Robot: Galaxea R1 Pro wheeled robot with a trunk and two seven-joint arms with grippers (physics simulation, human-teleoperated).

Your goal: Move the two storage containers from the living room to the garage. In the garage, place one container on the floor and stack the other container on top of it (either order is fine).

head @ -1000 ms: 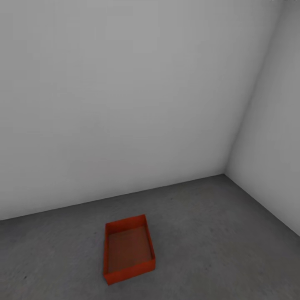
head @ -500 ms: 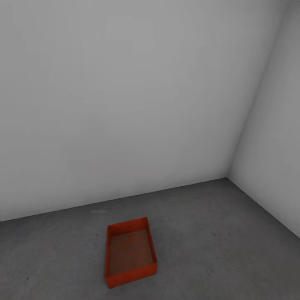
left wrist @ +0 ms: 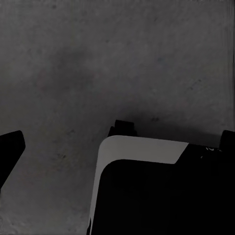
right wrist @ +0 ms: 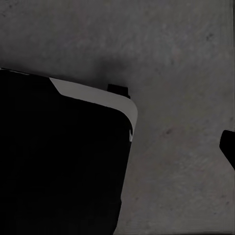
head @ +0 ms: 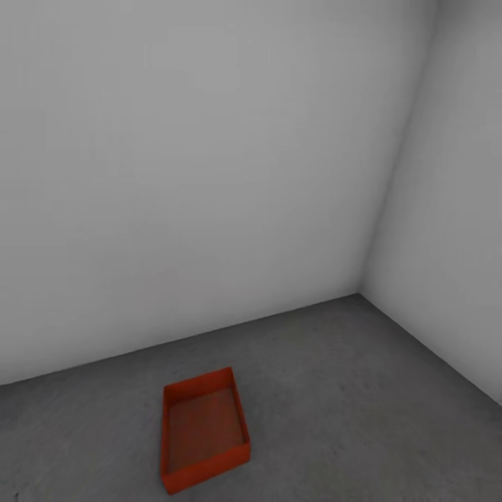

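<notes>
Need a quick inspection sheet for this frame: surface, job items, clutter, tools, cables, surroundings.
Surface: dark grey mottled concrete floor, bare around the bin.
Job's things: one orange-red storage container, open side up, resting on the floor near the wall; nothing stacked on it.
Clutter: nothing seen.
Grippers: dark tool parts at the edges of both wrist views, looking down at concrete; open or shut cannot be told.
Cables: nothing seen.
Surroundings: plain white walls meeting in a corner at right.

Head camera looks down into the garage corner; both wrist cameras face the same concrete floor closely
</notes>
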